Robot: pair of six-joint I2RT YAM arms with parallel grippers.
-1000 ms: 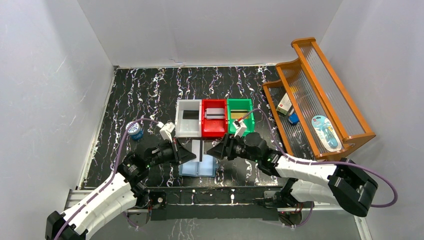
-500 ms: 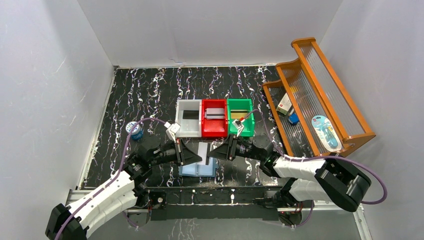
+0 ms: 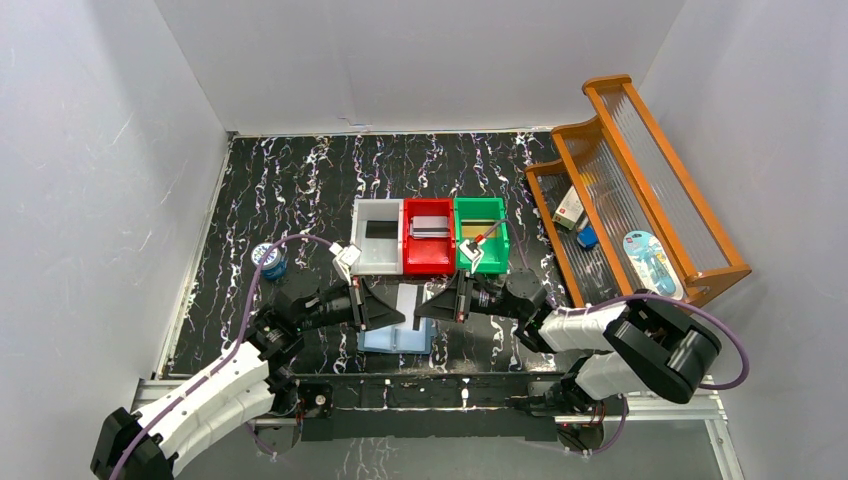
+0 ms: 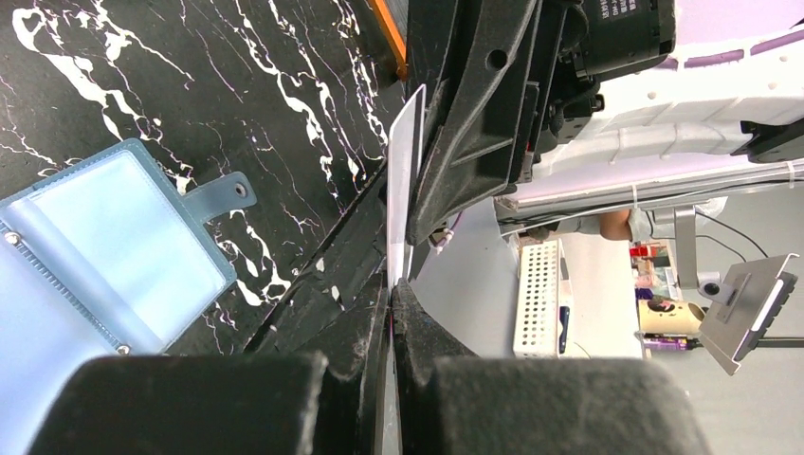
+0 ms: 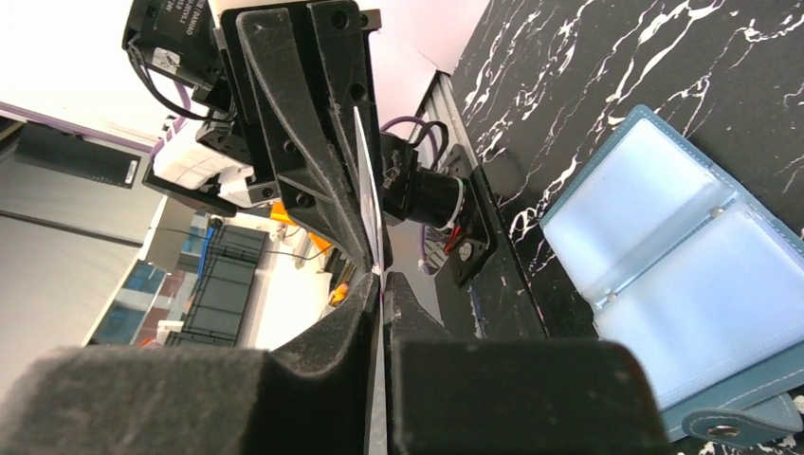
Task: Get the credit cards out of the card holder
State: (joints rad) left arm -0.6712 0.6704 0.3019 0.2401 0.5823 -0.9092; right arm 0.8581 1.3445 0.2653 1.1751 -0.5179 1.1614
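The left jaws are clamped together on one edge of a pale card, holding it on edge in the air. The right jaws are drawn to a thin slit on its opposite edge and seem to pinch it too, which looks like a mid-air hand-over.

The card hangs just above the card holder, which lies open on the bench, pale blue pockets up and snap tab out to one side. In both wrist views the clear pockets look empty, so I judge the emptying nearly done. What remains is for one arm to let go and the card to be set down.

Beyond stand three bins in a row:
- The grey bin has a dark flat thing in it.
- The red bin has a grey flat thing in it. Either could be a card, but both are too small to tell.
- The green bin stands at the right end.

A round blue tin sits to the left and a wooden rack to the right, both well apart. Only the two arms themselves crowd the space over the holder.
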